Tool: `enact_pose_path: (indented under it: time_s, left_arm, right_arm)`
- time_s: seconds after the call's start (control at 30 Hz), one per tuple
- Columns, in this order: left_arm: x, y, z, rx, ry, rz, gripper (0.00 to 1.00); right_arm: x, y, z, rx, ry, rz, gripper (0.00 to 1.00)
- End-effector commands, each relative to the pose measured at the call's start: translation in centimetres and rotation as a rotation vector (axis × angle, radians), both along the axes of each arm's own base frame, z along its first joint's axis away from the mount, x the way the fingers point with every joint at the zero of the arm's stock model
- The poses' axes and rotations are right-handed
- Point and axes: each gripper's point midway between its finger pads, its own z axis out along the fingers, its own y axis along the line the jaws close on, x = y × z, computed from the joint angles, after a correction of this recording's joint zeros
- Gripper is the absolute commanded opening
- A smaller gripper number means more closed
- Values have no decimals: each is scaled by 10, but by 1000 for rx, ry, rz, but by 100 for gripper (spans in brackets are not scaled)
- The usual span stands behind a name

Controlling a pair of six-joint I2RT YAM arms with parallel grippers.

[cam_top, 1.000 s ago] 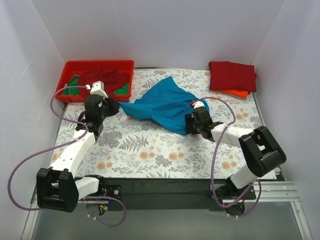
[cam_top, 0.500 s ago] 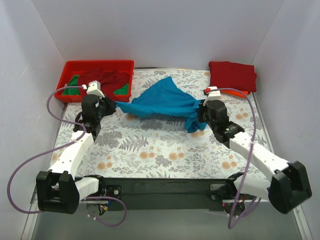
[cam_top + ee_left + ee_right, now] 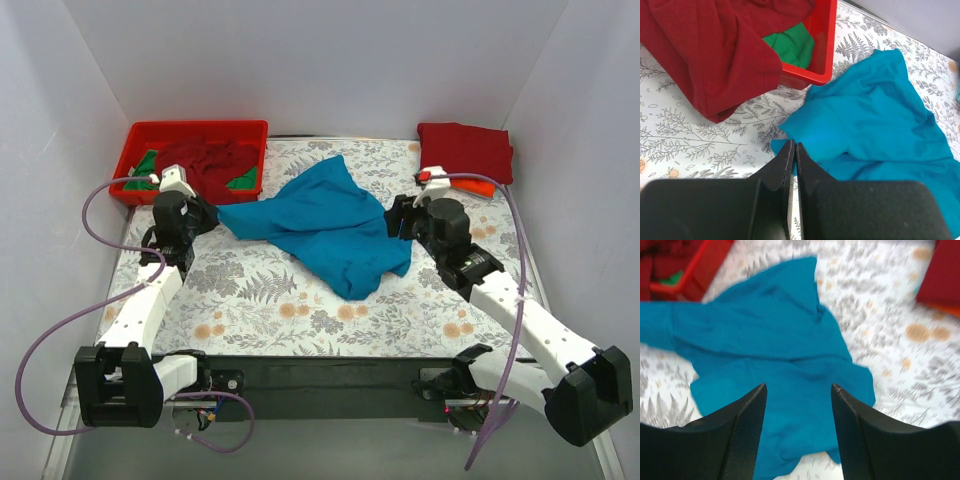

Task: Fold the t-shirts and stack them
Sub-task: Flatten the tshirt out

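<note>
A bright teal-blue t-shirt lies crumpled and partly spread across the middle of the flowered table. My left gripper is shut on its left edge; in the left wrist view the gripper pinches a corner of the teal cloth. My right gripper hovers open over the shirt's right side. In the right wrist view that gripper has nothing between its fingers, and the teal shirt lies below. A folded dark red t-shirt rests on an orange one at the back right.
A red plastic tray stands at the back left and holds a crumpled dark red shirt and a green one. The dark red cloth hangs over the tray's near edge onto the table. White walls close in three sides.
The right gripper rose away from the teal shirt, which dropped and spread on the table. The left gripper pulled the shirt's left edge further left.
</note>
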Motion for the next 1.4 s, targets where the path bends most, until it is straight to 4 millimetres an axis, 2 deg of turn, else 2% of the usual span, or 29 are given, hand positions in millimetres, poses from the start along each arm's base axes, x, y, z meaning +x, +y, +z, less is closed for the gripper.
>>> enact_pose_path:
  time_s: [0.0, 0.03, 0.1, 0.13, 0.2, 0.23, 0.37, 0.4, 0.47, 0.53, 0.73, 0.87, 0.97, 1.0, 1.1, 1.23, 1.27, 1.33, 1.37]
  left_arm:
    - [0, 4, -3, 15, 4, 9, 0]
    - [1, 4, -5, 14, 9, 11, 0]
    - [2, 4, -9, 11, 20, 10, 0]
    - [2, 4, -10, 9, 23, 6, 0]
    - [3, 4, -12, 7, 27, 4, 0]
    - [3, 3, -12, 4, 27, 0, 0]
    - [2, 3, -13, 3, 27, -3, 0]
    - [2, 3, -13, 1, 27, -3, 0]
    - [1, 3, -12, 0, 26, -4, 0]
    - [0, 4, -11, 1, 24, -3, 0]
    - [0, 4, -10, 2, 20, 0, 0]
    - [1, 4, -13, 1, 27, -3, 0]
    - [1, 4, -14, 1, 29, -3, 0]
    - [1, 4, -13, 1, 27, -3, 0]
    - [1, 6, -13, 6, 26, 6, 0]
    - [2, 7, -19, 11, 42, 13, 0]
    - [3, 15, -21, 13, 50, 33, 0]
    - [4, 22, -23, 16, 56, 54, 0]
    - [4, 26, -23, 19, 57, 66, 0]
  right_arm:
    - [-19, 21, -45, 13, 134, 98, 59]
    - [-30, 30, -62, -2, 172, 132, 58]
    - [-42, 43, -79, -14, 214, 168, 56]
    - [-57, 59, -86, -28, 228, 222, 55]
    - [-70, 75, -94, -49, 249, 274, 53]
    - [-85, 90, -97, -55, 257, 325, 53]
    - [-109, 112, -115, -80, 312, 390, 52]
    - [-110, 114, -126, -99, 339, 387, 52]
    - [-109, 116, -134, -114, 356, 358, 54]
    - [-111, 108, -154, -179, 408, 308, 58]
    - [-109, 94, -183, -261, 464, 214, 62]
    - [-109, 90, -201, -297, 502, 180, 68]
    - [-107, 85, -214, -345, 514, 149, 55]
    - [-106, 84, -216, -354, 517, 144, 37]
    - [-104, 78, -209, -357, 495, 121, 2]
    - [-102, 58, -183, -373, 439, 73, 1]
    - [-98, 50, -166, -376, 396, 42, 1]
    - [-100, 30, -154, -429, 385, 1, 1]
    - [-96, 23, -134, -415, 340, -33, 1]
